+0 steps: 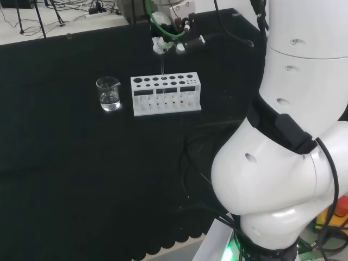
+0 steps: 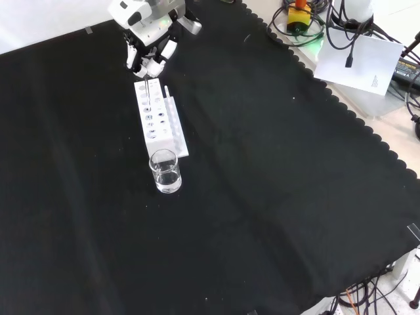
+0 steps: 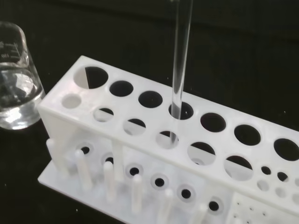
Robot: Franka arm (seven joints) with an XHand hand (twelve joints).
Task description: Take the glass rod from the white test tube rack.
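Observation:
A white test tube rack (image 1: 166, 93) stands on the black cloth, also seen from the front (image 2: 157, 119) and close up at the wrist (image 3: 117, 140). A clear glass rod (image 3: 181, 60) stands upright through a hole in the rack's back row. Its lower end shows just under the top plate. In the head view the rod (image 1: 162, 68) runs up from the rack to the hand (image 1: 162, 44), whose fingertips are pinched on its top. From the front, the hand (image 2: 149, 54) hangs directly over the rack's far end.
A glass beaker (image 1: 109, 93) part full of clear liquid stands just left of the rack in the head view, nearer than the rack in the front view (image 2: 165, 172). The arm's white links (image 1: 288, 136) fill the head view's right. A white sheet (image 2: 361, 62) and cables lie beyond the cloth's scalloped edge.

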